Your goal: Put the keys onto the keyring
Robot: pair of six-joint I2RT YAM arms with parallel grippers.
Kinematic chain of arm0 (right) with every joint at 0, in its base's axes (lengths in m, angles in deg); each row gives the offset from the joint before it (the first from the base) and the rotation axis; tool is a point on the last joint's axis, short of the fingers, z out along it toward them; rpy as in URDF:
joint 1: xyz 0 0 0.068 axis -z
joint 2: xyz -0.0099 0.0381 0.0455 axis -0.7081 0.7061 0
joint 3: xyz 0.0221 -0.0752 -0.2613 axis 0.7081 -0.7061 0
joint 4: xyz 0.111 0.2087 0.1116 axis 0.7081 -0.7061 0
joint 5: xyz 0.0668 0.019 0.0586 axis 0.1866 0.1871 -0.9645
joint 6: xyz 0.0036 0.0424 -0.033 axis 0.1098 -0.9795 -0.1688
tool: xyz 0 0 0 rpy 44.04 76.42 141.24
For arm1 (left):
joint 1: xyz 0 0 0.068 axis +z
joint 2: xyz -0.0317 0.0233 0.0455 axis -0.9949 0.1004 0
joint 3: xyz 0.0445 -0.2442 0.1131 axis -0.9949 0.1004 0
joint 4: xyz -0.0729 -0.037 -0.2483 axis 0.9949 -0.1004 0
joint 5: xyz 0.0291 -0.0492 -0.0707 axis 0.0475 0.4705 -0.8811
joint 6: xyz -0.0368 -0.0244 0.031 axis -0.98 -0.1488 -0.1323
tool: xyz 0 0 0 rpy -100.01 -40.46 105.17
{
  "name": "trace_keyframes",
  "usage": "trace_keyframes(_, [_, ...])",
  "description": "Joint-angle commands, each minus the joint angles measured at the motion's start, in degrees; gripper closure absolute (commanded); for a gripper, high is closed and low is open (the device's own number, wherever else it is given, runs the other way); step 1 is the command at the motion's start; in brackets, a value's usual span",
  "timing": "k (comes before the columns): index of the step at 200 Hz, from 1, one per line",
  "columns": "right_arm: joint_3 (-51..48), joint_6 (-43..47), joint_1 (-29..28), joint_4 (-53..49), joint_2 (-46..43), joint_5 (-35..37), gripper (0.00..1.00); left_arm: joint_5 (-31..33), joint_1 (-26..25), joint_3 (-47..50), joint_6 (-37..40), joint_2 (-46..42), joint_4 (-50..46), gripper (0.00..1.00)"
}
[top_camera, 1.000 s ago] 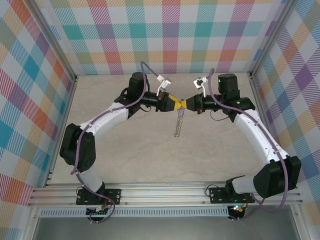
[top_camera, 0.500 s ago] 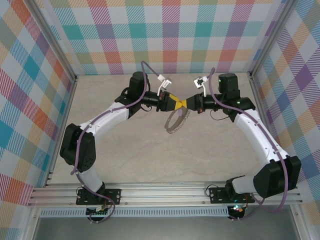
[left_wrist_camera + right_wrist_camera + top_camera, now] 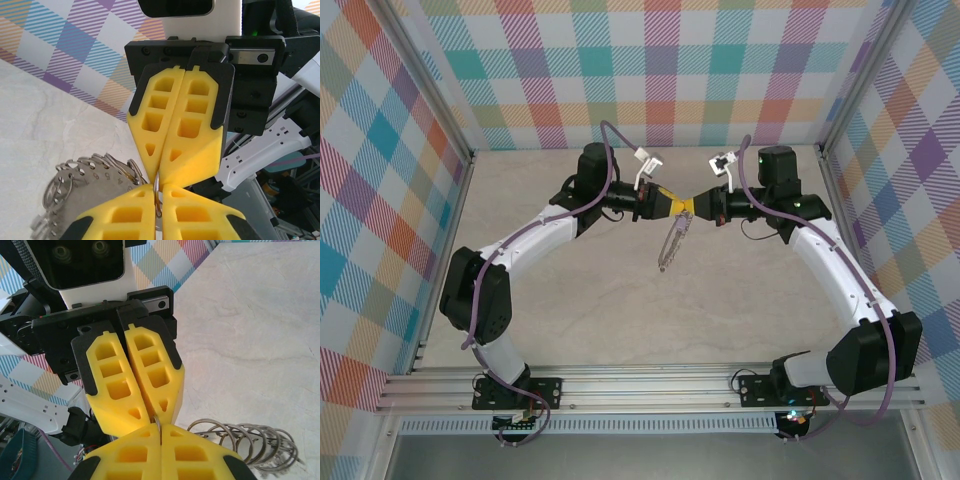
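Yellow foam fingers meet tip to tip in the middle, up above the pale table (image 3: 750, 310). The left gripper (image 3: 681, 207) comes in from the left side. The right gripper (image 3: 695, 207) comes in from the right side. Their tips are so close that they look like they touch.

The keyring (image 3: 669, 246) is right where the two grippers meet. It is a big, thin, grey metal hoop. From the top camera it looks almost flat on its edge. It hangs down from the fingertips and leans a little to the left. I cannot tell if its low end touches the table.

The right gripper has its jaws pressed tight together, and the left gripper's jaws are still closing. A thin bit of the hoop's wire sits in the crack between the fingers. The left wrist camera shows the wire between the left gripper's two fingers (image 3: 115, 215) at the bottom of the picture. The same wire runs up to the tips of the right gripper, which points down from the top. The right wrist camera shows the same place from the other side. So the right gripper is closed on the hoop, and the left is closing on it at nearly the same spot.

Lots of small silvery loops (image 3: 80, 172) hang along the rim of the hoop, bunched close together. Behind it all stand walls (image 3: 650, 60) with bright squares in many colours.
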Motion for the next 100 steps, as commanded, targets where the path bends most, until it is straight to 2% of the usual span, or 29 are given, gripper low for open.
trace_keyframes(1, [-0.3,1.2,-0.7,0.5,-0.1,-3.5,1.0,0.2,-0.5,0.4,-1.1,-0.6,5.0,0.96])
trace_keyframes(14, [-0.2,1.2,-0.8,0.7,0.0,-3.5,1.0,0.1,-0.4,0.5,-1.4,-0.6,5.4,1.0])
trace_keyframes(46, [0.1,-0.4,-0.7,1.5,-0.1,-2.5,1.0,0.8,-0.7,1.1,-3.4,-0.3,7.9,1.0])
trace_keyframes(78, [-0.9,-4.2,-0.2,4.8,-4.1,3.0,0.64,3.9,-0.6,2.3,-5.4,-0.2,10.6,1.0])
trace_keyframes(90, [-1.4,-5.5,0.3,5.9,-6.4,4.3,0.56,4.9,-0.6,3.0,-6.7,-0.3,12.6,1.0])
trace_keyframes(100, [-2.0,-6.4,0.6,6.4,-8.3,6.2,0.53,5.4,-0.5,3.5,-7.7,-0.3,14.3,1.0])
